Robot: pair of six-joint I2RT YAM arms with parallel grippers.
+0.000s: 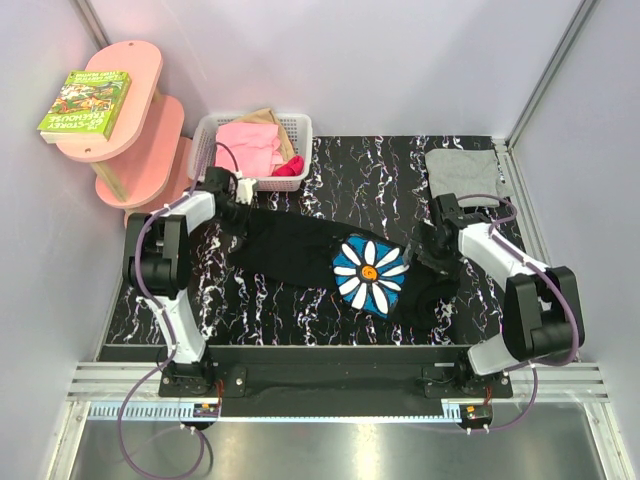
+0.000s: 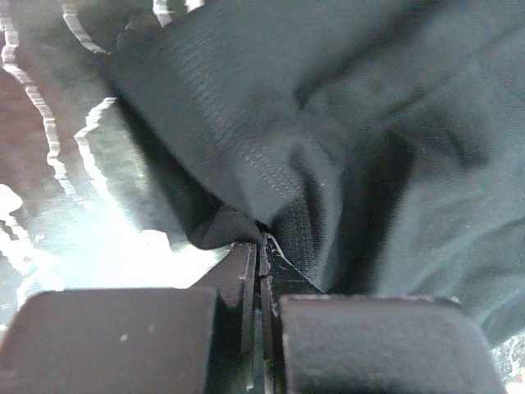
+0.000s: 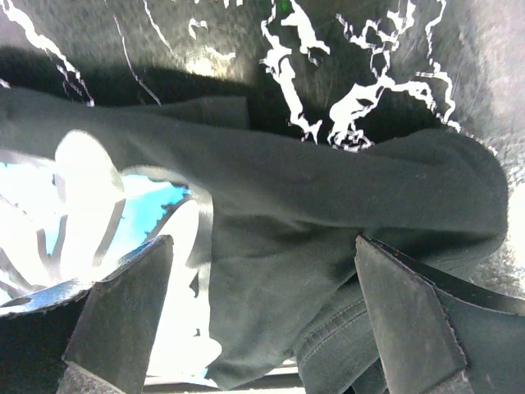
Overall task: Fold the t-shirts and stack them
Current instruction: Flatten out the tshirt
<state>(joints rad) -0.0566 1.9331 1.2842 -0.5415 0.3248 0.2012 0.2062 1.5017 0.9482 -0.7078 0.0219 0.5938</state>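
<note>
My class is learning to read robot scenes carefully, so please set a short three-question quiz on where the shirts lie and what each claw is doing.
1. True or false: the left claw is shut on the black t-shirt.
2. Where does the grey t-shirt lie? A: in the basket. B: at the far right corner of the table. C: on the pink shelf.
3. Fill the gap: the right claw stands ____ over the black t-shirt.

Key: 1 true; 2 B; 3 open.
</note>
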